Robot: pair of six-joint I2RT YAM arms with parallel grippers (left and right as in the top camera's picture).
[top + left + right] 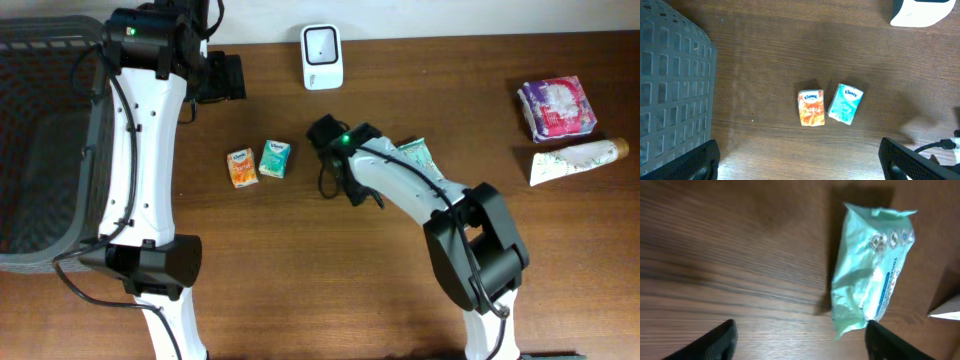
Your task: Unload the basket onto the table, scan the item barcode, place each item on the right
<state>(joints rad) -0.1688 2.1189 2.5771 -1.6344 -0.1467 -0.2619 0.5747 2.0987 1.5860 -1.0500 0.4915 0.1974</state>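
Observation:
A pale green wipes packet [872, 265] lies flat on the wooden table, half hidden under my right arm in the overhead view [415, 152]. My right gripper [800, 342] is open and holds nothing; its right finger [890, 340] is next to the packet's near corner. The white barcode scanner [322, 55] stands at the back middle of the table. My left gripper [800, 165] hangs wide open and empty above the table near the back left [228, 78].
An orange Kleenex pack [811, 107] and a teal one [845, 103] lie side by side left of centre. A dark mesh basket [50, 150] fills the left side. A purple pack [556, 107] and a white tube [575, 160] lie at the right.

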